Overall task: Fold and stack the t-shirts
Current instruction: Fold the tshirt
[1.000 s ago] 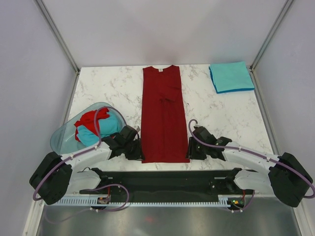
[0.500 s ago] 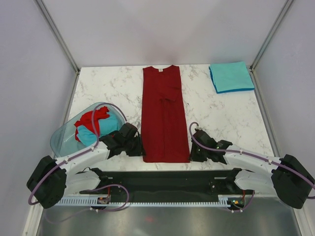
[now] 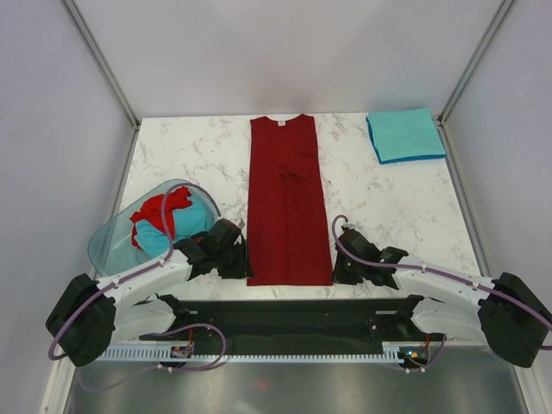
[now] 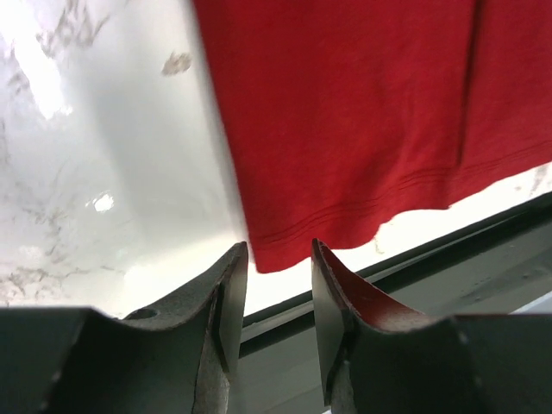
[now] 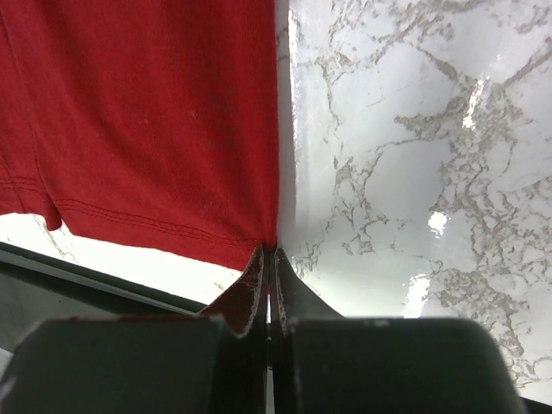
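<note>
Dark red t-shirt (image 3: 286,203): lies flat on the marble table (image 3: 190,155), mid-width, folded lengthwise into a narrow strip.
Long axis: runs from the near edge to the far edge of the table, almost straight.
Heading: neck with the white neck label (image 3: 280,122) points to the far edge; the stitched hem lies at the near edge, between the two grippers.
Left gripper (image 4: 278,259): at the near-left hem corner. Jaws stand apart with a narrow gap; the hem corner sits just ahead of the gap, and whether either finger touches it cannot be told.
Right gripper (image 5: 269,259): at the near-right hem corner. Jaws are pressed together, with the corner of the cloth pinched at the tips.
Teal t-shirt (image 3: 405,134): folded square, flat at the far-right corner of the table, well apart from the red one.
Basin (image 3: 108,241): translucent blue-green, at the near left, just beside the left arm.
Crumpled tees (image 3: 164,224): one red and one teal, bundled together inside the basin.
</note>
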{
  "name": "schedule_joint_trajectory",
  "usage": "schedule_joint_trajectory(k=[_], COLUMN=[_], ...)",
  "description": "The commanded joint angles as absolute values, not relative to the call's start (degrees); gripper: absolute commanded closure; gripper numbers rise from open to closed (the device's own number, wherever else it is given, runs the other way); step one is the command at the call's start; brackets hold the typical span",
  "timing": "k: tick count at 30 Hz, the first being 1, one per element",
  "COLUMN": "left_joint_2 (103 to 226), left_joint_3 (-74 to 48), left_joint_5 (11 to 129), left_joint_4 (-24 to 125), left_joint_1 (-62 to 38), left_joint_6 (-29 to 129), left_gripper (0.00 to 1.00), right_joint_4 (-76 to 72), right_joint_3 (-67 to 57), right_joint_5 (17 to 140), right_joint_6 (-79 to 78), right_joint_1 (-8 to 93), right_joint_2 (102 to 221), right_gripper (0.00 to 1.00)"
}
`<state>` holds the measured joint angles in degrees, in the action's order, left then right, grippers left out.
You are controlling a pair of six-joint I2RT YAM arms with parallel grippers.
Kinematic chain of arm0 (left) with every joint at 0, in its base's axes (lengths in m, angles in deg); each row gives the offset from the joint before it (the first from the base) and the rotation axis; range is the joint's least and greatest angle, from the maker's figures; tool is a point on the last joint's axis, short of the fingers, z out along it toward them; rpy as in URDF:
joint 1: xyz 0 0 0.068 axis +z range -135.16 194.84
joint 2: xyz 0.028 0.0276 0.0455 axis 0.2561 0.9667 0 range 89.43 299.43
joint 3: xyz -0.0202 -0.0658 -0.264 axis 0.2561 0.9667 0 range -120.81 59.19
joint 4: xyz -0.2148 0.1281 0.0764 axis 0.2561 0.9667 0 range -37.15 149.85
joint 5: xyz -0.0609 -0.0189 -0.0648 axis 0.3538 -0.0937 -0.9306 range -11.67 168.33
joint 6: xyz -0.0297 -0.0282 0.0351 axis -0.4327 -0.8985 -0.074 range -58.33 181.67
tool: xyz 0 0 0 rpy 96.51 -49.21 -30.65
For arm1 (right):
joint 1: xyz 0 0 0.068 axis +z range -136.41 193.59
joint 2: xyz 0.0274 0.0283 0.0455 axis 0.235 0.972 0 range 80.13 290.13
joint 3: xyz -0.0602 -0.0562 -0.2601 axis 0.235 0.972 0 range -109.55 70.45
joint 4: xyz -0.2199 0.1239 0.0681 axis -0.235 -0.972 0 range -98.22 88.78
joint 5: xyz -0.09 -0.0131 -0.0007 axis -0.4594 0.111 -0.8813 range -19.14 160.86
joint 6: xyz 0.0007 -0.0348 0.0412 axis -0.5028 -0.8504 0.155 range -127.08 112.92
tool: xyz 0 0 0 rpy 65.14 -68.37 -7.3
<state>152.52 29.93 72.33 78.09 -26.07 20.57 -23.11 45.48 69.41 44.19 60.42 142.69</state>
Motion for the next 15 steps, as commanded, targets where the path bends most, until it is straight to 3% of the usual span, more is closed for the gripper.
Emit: schedule_joint_trajectory(k=[1,12,15], left_joint_2=[152.89,155.96,157.10], left_joint_3=[31.41,34.40,34.31], left_joint_5=[73.85,72.18,71.65], left_joint_4=[80.10,75.97,75.27], left_joint_1=[-26.29,-26.38,-26.47], left_joint_6=[18.17,16.94,17.29], left_gripper=[0.57,0.59,0.67], right_joint_4=[-23.55,-23.02,-23.02], right_joint_3=[45.22,45.58,45.75], right_joint_5=[67.87,67.34,67.26], right_joint_6=[44.95,45.30,45.57], right_joint_1=[61.05,61.75,62.10], right_joint_2=[141.82,141.91,141.65], right_gripper=[1.00,1.00,1.00])
